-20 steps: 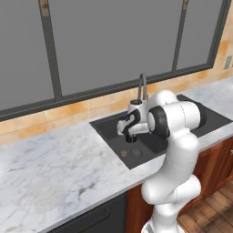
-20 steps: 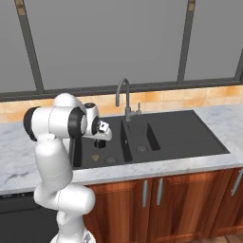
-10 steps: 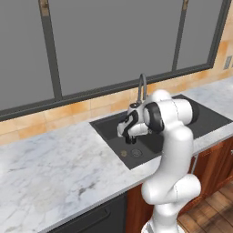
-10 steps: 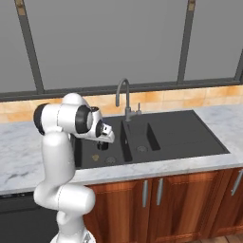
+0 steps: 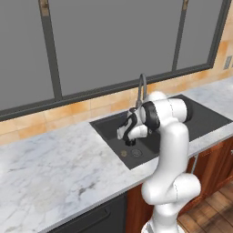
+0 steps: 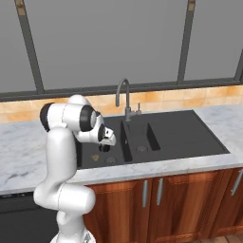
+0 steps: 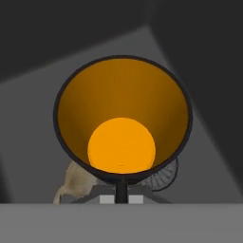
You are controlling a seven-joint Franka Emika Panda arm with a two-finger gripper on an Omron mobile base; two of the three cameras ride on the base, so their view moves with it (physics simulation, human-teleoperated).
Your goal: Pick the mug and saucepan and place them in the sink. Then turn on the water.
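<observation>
gripper [image 5: 129, 142]: over left basin of sink [image 5: 109, 125], low; in right base view at [image 6: 103, 151].
fingers: clamped on mug, judging by rim filling the hand view right against the fingertip at 6 o'clock; exact contact cannot be told.
mug [image 7: 122, 118]: held upright in the gripper, mouth toward camera, orange inside visible to the bottom; hanging just above basin floor.
below mug: drain [image 7: 163, 178] peeking out at 5 o'clock of the rim; pale beige scrap [image 7: 75, 184] at 7 o'clock, cannot tell what it is. Same beige spot beside drain in left base view [image 5: 123, 153].
saucepan: not spotted on the marble counter [image 5: 50, 173]; likely still to fetch.
tap [image 6: 124, 97]: behind the divider, no stream running.
risk 1: early release, mug drops and tips or rolls. Cause: height above floor hard to judge.
risk 2: landing on drain or beige scrap, so mug rocks and falls over. Cause: both directly under rim edge.
risk 3: mug dragged or knocked over on retreat. Cause: fingers on handle catching it if lifted at an angle.
risk 4: mug parked mid-basin, leaving little room for saucepan. Cause: drop point near centre.
risk 5: wrist or elbow clipping tap or divider on way out. Cause: arm folded tight over sink.
</observation>
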